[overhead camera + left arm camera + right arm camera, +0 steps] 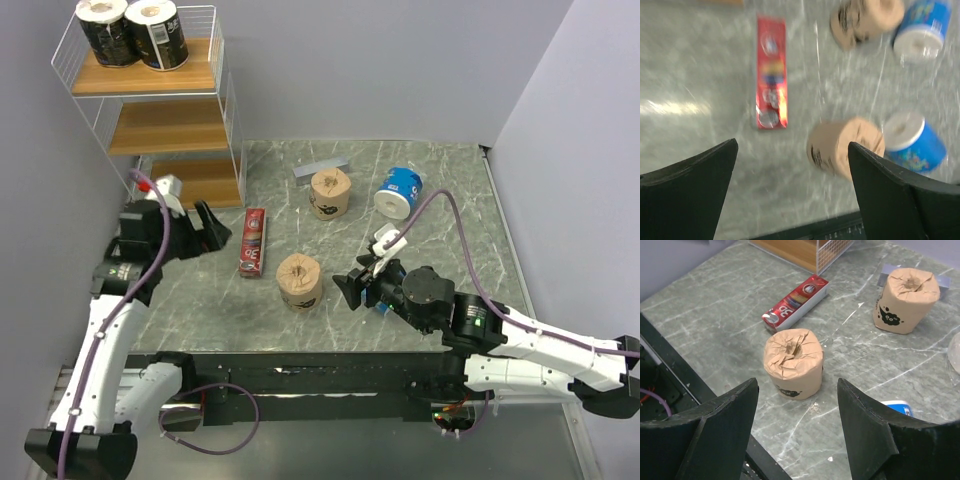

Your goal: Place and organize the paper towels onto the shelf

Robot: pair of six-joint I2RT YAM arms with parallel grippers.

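Observation:
Two black paper towel rolls point(132, 32) stand on the top board of the white wire shelf point(160, 130). Two tan rolls stand on the table, one near point(299, 281) point(792, 362) point(845, 147) and one far point(329, 193) point(905, 300). One blue-and-white roll point(400, 190) lies at the back. The other point(912, 142) is mostly hidden under my right gripper point(352, 287), which is open and empty just right of the near tan roll. My left gripper point(212, 235) is open and empty above the table, in front of the shelf.
A flat red box point(253, 242) point(771, 85) point(796, 302) lies between the shelf and the near tan roll. A grey bar point(320, 167) lies behind the far tan roll. Walls close in on the left and right. The table's front edge point(700, 385) is close.

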